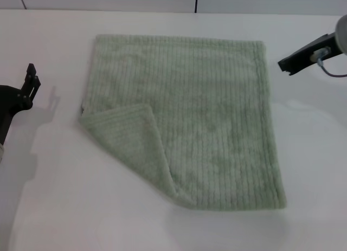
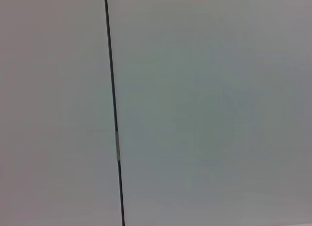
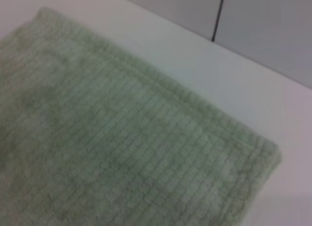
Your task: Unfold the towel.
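- I am reading the towel (image 1: 211, 126) as mostly spread: it is lying flat on the white worktop (image 1: 314, 169), between my two grippers, nearer the right one.
- One corner is remaining doubled over. The folded flap (image 1: 127, 140) is lying on the towel's top face, on the side toward the left gripper (image 1: 31, 84) and toward the robot.
- By my judgement the job is nearly done; only that flap is left to turn back.
- The left gripper is hovering just off the towel's edge, holding nothing. I cannot tell its opening.
- The right gripper (image 1: 290, 63) is hanging beside the far corner, empty and clear of the cloth; opening not readable either.
- The cloth is looking like soft, pale green terry with fine parallel ribs.
- In the right wrist view, a raised hem (image 3: 195, 101) is running along the edge to a rounded corner.
- The worktop is looking smooth, matte and plain.
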`<state>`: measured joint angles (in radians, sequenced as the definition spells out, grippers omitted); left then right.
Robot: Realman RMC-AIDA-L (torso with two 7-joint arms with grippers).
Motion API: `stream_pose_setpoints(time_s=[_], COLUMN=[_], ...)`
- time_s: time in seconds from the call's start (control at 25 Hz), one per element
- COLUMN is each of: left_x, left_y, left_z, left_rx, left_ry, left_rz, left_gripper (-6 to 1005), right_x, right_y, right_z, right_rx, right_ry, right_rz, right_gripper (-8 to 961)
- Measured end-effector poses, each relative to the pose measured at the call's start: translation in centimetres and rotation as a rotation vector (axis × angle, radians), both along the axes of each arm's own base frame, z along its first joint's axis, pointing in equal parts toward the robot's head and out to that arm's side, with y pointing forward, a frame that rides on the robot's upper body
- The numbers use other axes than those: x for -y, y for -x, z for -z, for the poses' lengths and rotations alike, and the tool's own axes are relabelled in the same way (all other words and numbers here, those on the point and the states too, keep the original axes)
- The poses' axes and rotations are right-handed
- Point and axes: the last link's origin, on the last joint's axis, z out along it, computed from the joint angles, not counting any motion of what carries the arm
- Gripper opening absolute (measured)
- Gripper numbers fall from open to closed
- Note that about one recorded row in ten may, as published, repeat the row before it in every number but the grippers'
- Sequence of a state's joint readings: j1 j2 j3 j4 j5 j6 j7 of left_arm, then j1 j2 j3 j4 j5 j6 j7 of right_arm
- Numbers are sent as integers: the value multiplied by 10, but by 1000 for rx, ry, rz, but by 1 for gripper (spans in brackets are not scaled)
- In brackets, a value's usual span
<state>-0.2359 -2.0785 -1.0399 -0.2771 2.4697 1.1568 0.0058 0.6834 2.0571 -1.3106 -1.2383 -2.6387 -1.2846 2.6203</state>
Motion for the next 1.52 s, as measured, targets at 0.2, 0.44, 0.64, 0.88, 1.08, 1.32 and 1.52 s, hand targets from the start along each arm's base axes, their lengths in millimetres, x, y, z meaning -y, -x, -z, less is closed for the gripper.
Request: stream_pose_setpoints(time_s=[0.2,0.44,0.64,0.88,1.08,1.32,1.52], left_x=[0,0,-1,-3,-4,-7,-7], left_y=[0,0,-1,-8,-20,-29,-43], left_z=[0,1,2,5,9,12,16], left_rx=[0,0,1,0,-5,-24,-20], left_ry=[0,4,9,21,37,43,52], left_rz=[0,0,0,33,93,133,204], left_gripper=[765,765,765,766,766,764,759], right_x=[-2,0,-1,-3,-3,-3,-3], right_y=[-4,-14,-21,-26,-30,-33,-35], right_z=[15,41,56,60,63,65,66], right_rx=[12,27,44,50,48,50,51], right_ry=[16,53,71,70,72,70,68], right_rz=[-4,-1,12,17,21,27,32], right_gripper=[-1,-1,-1,-1,-1,-1,-1])
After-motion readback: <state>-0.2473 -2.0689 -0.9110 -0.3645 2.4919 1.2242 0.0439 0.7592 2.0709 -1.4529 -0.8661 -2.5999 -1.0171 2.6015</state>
